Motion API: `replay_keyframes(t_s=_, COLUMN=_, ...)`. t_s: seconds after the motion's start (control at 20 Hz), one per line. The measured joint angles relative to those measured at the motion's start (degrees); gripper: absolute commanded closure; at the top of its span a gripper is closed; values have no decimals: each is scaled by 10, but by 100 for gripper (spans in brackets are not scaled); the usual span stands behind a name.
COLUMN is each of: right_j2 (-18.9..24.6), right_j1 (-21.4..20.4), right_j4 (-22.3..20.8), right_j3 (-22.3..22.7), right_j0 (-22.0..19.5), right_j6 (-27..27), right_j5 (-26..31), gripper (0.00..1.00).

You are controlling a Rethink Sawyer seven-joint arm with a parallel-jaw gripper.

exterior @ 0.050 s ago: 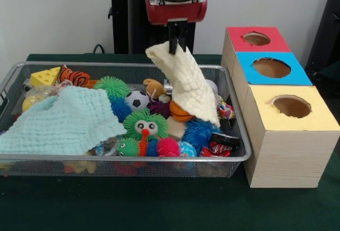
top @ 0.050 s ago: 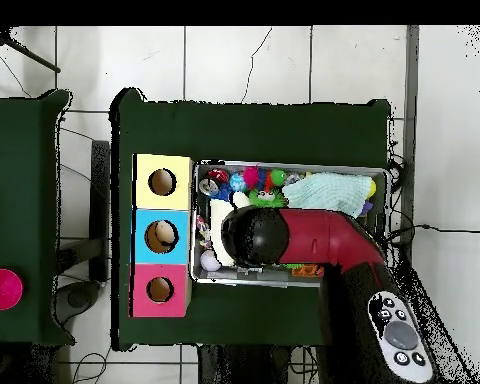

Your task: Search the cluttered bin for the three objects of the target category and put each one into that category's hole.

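Front view: the gripper (exterior @ 0.050 s ago: 177, 44) pinches a cream cloth (exterior @ 0.050 s ago: 188, 82), lifted above the wire bin (exterior @ 0.050 s ago: 234, 159), its tail apparently still touching the toys. Three-holed wooden box (exterior @ 0.050 s ago: 289, 135) stands just beside the bin.

Cream waffle-textured cloth (exterior @ 0.050 s ago: 188, 82); mint-green waffle cloth (exterior @ 0.050 s ago: 61, 122); 3 wooden boxes topped red (exterior @ 0.050 s ago: 239, 44), blue (exterior @ 0.050 s ago: 297, 77), yellow (exterior @ 0.050 s ago: 319, 119); orange-and-black striped plush toy (exterior @ 0.050 s ago: 75, 76).

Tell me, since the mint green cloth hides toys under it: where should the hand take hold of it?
Probably its raised right corner, from above. The mint green cloth lies spread across the bin's left half, so pinching a bunched corner should peel it off. The hand is busy now, shut on the cream cloth.
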Motion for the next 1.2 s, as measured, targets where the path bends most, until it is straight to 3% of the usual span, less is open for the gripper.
replay_keyframes(t_s=0.85, right_j2=14, right_j1=25, right_j4=-5, right_j3=-65, right_j0=-57, right_j6=0, right_j5=33, gripper=100)
replay_keyframes(t_s=1.2, right_j2=33, right_j1=27, right_j4=-11, right_j3=-126, right_j0=-66, right_j6=0, right_j5=119, gripper=100)
